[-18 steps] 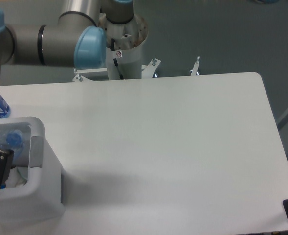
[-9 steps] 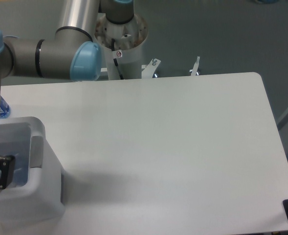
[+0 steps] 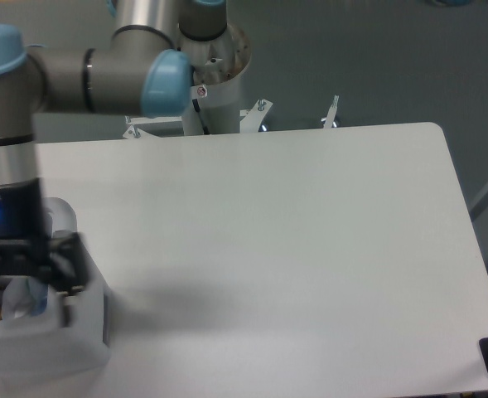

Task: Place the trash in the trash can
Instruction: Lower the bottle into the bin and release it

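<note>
On the table (image 3: 293, 240), trash can (image 3: 78, 344) sits under the hand (image 3: 30, 264).

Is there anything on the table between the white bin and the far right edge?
No. In the camera view, the table is bare from the bin to that edge.

White table (image 3: 293, 240), trash can (image 3: 82, 344) on its left edge.

You won't find readable text anywhere; the small red-and-white sticker (image 3: 201, 91) on the robot base (image 3: 215, 99) is too blurred.
</note>
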Available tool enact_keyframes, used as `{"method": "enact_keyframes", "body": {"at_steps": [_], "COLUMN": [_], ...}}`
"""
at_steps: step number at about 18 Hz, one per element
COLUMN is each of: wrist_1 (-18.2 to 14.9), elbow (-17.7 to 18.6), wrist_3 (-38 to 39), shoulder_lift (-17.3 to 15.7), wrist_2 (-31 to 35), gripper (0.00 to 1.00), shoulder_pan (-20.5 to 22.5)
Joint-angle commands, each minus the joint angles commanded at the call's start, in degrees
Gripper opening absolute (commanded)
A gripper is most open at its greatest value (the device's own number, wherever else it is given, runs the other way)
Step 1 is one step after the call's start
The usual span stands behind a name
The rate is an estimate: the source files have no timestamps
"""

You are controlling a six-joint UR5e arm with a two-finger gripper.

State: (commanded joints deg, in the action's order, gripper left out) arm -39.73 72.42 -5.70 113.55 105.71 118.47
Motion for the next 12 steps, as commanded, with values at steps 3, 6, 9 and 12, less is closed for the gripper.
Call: {"method": "enact_keyframes", "body": {"at_steps": [3,6,9,12], "wrist_1": [-0.3,-6.6,-16.9,-21.2], "elbow": [1.9,4.4,6.9,8.4], "wrist_3": [-5.5,-13.7,-24.0,-28.5], "shoulder_lift": [-0.3,-2.8,-7.0,-9.6], "wrist_2": [2.9,3.9,3.9,3.5], "gripper": [1.0,1.0,1.0,1.0], "shoulder_pan": [2.7,5.1,7.8,9.6]}}
